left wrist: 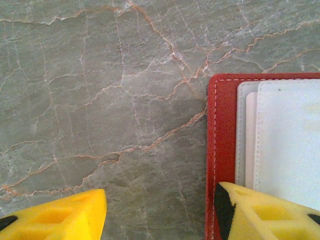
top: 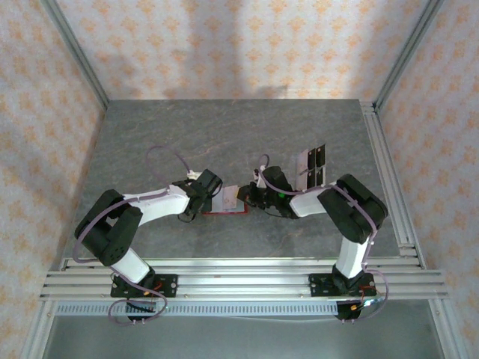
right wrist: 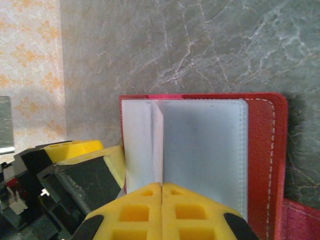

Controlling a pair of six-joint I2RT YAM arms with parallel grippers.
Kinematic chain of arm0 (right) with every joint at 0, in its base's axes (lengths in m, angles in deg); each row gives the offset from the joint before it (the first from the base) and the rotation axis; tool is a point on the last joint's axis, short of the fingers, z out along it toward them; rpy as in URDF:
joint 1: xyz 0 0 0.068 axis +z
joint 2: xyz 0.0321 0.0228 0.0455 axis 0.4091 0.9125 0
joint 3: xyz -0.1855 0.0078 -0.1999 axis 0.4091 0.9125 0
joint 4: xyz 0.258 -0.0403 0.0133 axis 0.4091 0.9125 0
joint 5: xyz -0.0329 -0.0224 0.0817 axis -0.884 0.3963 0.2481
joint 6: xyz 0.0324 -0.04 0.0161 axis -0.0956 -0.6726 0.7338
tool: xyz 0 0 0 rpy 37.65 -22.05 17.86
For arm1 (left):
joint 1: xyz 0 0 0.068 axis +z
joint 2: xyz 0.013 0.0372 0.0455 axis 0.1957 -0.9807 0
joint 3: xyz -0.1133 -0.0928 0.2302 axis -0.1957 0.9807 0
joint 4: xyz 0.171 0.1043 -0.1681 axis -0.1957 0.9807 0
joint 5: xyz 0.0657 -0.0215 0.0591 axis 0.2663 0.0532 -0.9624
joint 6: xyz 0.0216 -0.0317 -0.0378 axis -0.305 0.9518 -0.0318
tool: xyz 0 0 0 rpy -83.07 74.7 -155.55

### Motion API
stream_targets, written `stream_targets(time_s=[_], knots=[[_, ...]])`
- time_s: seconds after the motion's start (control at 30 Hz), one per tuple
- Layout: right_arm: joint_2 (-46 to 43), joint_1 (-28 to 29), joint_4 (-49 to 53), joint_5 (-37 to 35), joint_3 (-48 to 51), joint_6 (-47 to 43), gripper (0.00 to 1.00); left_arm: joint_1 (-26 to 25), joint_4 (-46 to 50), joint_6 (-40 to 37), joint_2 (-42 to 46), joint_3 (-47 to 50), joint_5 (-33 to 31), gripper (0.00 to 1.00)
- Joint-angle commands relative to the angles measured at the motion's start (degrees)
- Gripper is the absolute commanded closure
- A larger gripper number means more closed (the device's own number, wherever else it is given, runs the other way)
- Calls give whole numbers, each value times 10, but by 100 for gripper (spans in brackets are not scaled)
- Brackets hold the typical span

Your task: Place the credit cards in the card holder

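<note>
The red card holder (top: 226, 202) lies open on the table between both arms, its pale lining (right wrist: 205, 150) facing up. My left gripper (left wrist: 160, 200) is open. Its right finger (left wrist: 260, 212) rests on the card holder's red border (left wrist: 222, 150), and its left finger is over bare table. My right gripper (right wrist: 162, 186) is shut, and a thin pale inner flap (right wrist: 157, 140) of the card holder stands up into the seam between its tips. Several dark glossy credit cards (top: 313, 166) lie in a small grid behind my right arm, apart from both grippers.
The grey marbled table (top: 224, 134) is walled by patterned panels on three sides. Aluminium rails (top: 239, 280) run along the near edge, and another rail (top: 389, 179) runs down the right side. The left gripper's finger (right wrist: 112, 162) sits close beside the card holder.
</note>
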Motion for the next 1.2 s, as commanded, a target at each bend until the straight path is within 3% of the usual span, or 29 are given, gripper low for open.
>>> stream_targets(time_s=[0.0,1.17], knots=[[13,5,-33,11,0,8,100,-4,8,3,-6,11,-23,40],[90,34,5,31,-72,9,100,-4,1,6,-6,13,-16,40]])
